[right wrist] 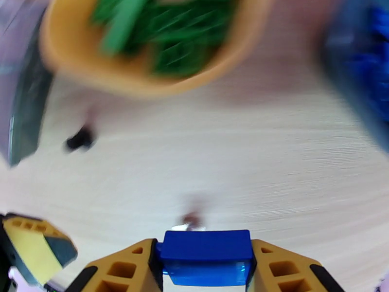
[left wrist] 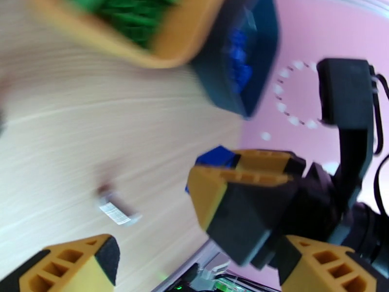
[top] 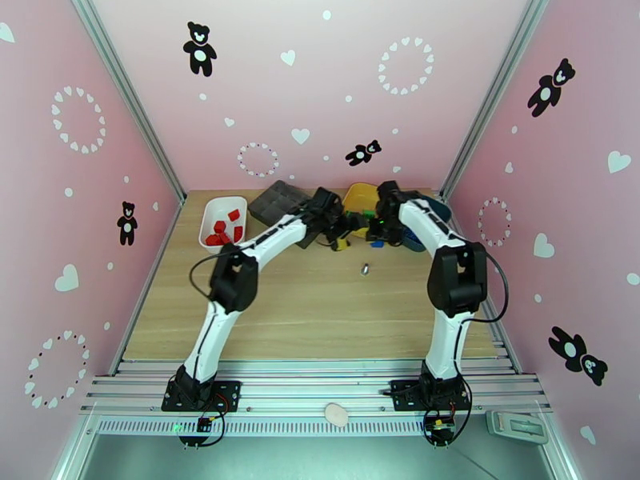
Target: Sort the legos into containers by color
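One blue lego (right wrist: 206, 246) sits clamped between the right gripper (right wrist: 205, 263) fingers, above the table (right wrist: 243, 156), near the teal bin (right wrist: 347, 88). Left gripper (left wrist: 202, 268) gapes wide, empty, close alongside.

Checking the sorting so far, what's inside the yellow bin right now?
Green bricks lie heaped inside the yellow bin; no other color shows among them. The picture is blurred, so their number is unclear, and the heap covers only part of the bin's floor.
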